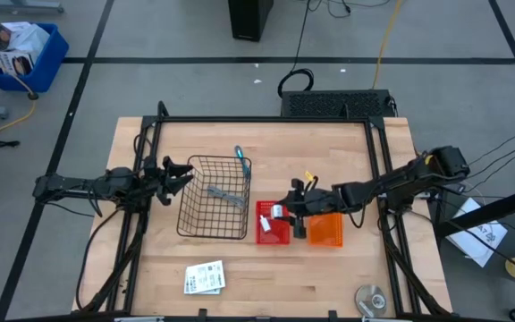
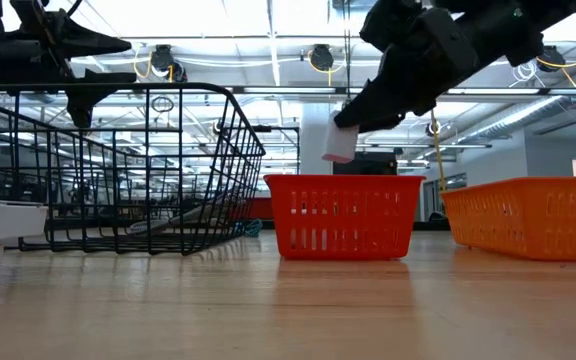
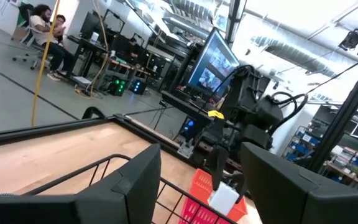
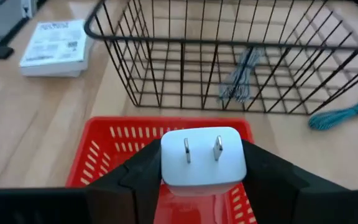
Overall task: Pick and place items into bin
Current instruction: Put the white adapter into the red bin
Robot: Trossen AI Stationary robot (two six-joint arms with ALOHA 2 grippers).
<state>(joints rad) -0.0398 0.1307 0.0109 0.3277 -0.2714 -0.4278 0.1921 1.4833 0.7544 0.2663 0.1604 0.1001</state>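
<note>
My right gripper (image 1: 283, 212) is shut on a small white cube with two metal prongs (image 4: 202, 163), held over the red basket (image 1: 273, 225). To the left stands the black wire bin (image 1: 215, 197), with a coiled grey cable lying on its floor. A blue cable lies at the bin's far right corner. A flat white printed card packet (image 1: 205, 278) lies on the table near the front edge. My left gripper (image 1: 181, 176) waits open at the bin's left side. My right gripper pinches the white cube by two opposite sides (image 4: 166, 168) between its two fingers (image 4: 135, 177). The fingers slant down from the table's right. The pronged face (image 4: 202, 149) points back toward the wrist, away from the wire bin. The cube (image 2: 340, 142) hangs clear above the red basket.
An orange basket (image 1: 325, 230) stands right beside the red one, under my right arm. A round silvery disc (image 1: 371, 298) lies at the table's near right corner. Black frame rails (image 1: 378, 170) run along the table's sides. Bare wood shows between the packet and the baskets.
</note>
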